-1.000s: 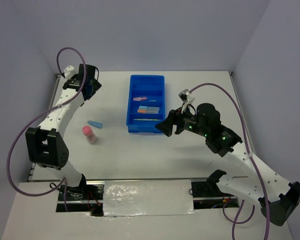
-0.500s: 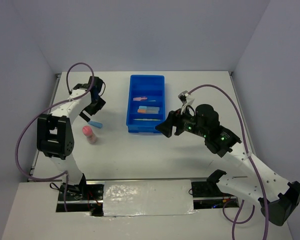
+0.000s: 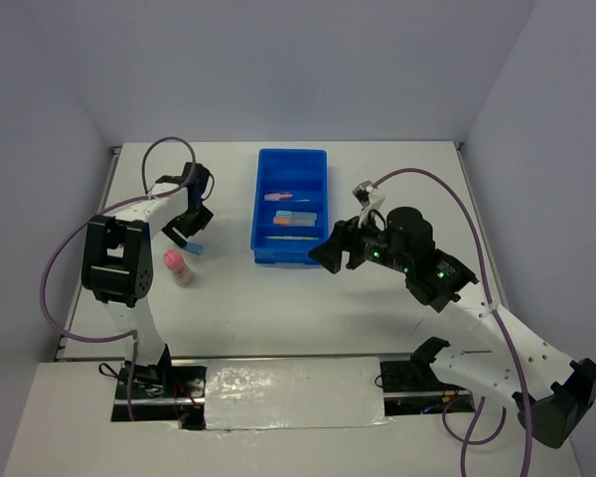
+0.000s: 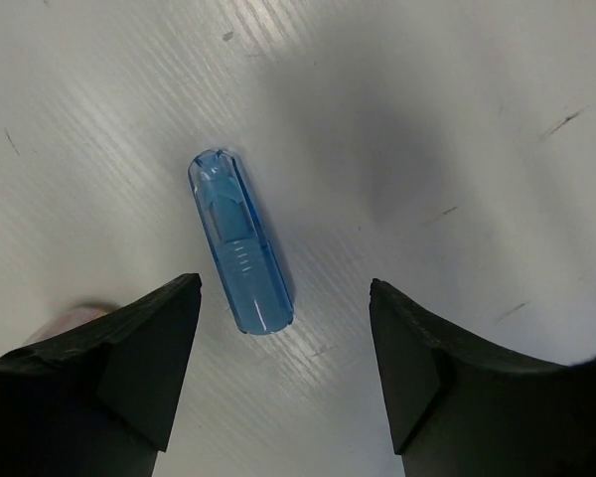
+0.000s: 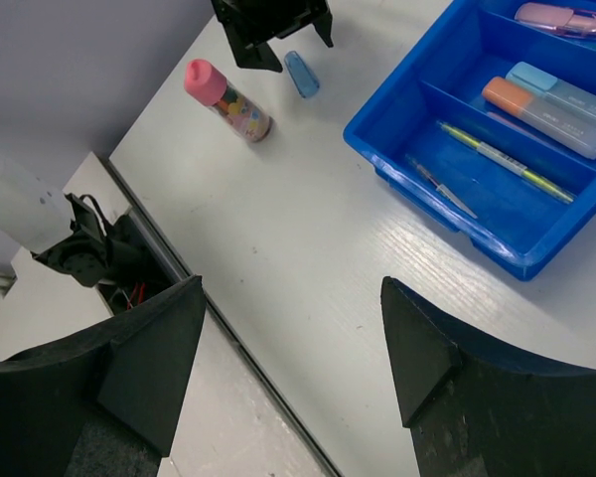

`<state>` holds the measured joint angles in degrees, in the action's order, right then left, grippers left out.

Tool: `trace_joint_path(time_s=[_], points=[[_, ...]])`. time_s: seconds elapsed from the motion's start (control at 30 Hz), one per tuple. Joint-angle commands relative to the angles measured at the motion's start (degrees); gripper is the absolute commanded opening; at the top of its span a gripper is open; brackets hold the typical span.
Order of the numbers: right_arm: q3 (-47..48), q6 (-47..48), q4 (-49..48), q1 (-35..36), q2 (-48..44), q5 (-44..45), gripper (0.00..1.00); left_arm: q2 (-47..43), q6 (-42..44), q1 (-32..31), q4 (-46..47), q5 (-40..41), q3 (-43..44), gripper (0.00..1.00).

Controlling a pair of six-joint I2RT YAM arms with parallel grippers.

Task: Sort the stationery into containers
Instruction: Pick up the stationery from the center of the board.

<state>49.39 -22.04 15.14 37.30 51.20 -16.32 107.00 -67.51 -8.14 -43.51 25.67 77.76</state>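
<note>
The left arm [image 3: 144, 207] and right arm [image 3: 512, 336] are built of white links, dotted with small dark screws and joined by black joint blocks. A purple cable [image 3: 46, 288] is looped along each. Small green lights [image 3: 377, 254] are seen on the right wrist. The left gripper [image 4: 280, 290] and right gripper [image 5: 290, 288] are fitted with matte black, wedge-shaped fingers [image 4: 129, 368].

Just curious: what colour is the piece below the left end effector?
Clear blue piece, best in left wrist view.
</note>
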Motion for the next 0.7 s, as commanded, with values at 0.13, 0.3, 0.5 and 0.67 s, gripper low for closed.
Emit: trace_joint_path(time_s=[0.13, 0.3, 0.5, 0.67], points=[[0.4, 0.8, -2.1, 0.2, 0.7, -1.1, 0.78, 3.5, 1.6, 0.8, 4.5, -2.5, -3.8, 0.62], [0.7, 0.9, -2.2, 0.1, 1.3, -1.6, 0.78, 4.7, 2.1, 1.3, 5.9, -4.0, -4.5, 0.51], [1.0, 1.0, -2.7, 0.1, 1.5, -2.6, 0.78, 3.0, 5.1, 1.4, 9.0, -5.6, -5.4, 0.12], [0.6, 1.7, -2.7, 0.1, 1.0, -2.7, 0.79, -2.4, 15.4, 0.8, 15.8, -7.8, -4.7, 0.0]])
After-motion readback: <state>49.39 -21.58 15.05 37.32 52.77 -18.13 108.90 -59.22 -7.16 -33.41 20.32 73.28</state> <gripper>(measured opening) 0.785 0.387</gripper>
